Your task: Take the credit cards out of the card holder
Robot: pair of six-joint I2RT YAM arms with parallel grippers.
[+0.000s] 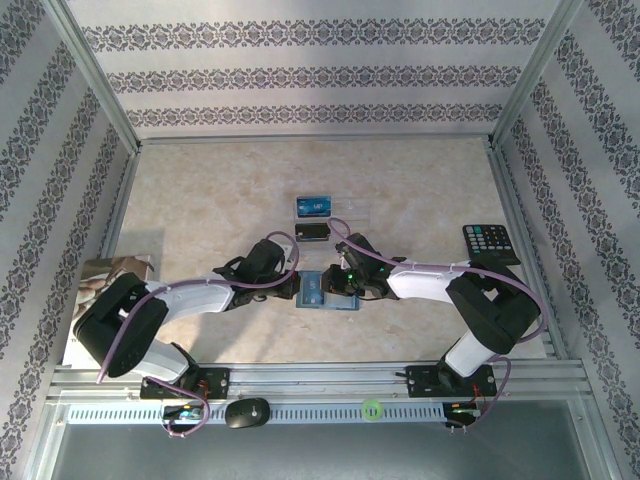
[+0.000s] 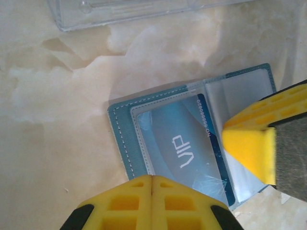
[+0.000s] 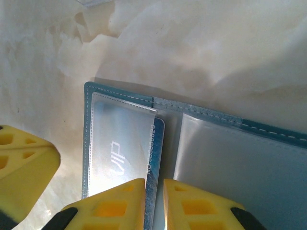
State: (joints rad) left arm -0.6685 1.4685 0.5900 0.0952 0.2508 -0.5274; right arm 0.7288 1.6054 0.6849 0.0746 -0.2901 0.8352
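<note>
The teal-blue card holder (image 1: 322,291) lies open on the marbled table between both grippers. A blue VIP card (image 2: 184,146) sits in its left clear pocket, its long edge (image 3: 158,143) sticking out toward the fold. My left gripper (image 2: 152,181) is shut, with nothing between the tips, low over the holder's (image 2: 120,129) near-left edge. My right gripper (image 3: 154,191) stands narrowly open over the fold, the card's exposed edge showing in the gap. The right pocket (image 3: 240,163) looks empty. Two more cards (image 1: 313,207) (image 1: 313,232) lie in a clear plastic tray behind the holder.
A clear plastic tray (image 2: 134,12) lies just behind the holder. A black calculator (image 1: 490,242) sits at the right, and a printed picture (image 1: 112,275) at the left edge. Metal frame rails and patterned walls enclose the table.
</note>
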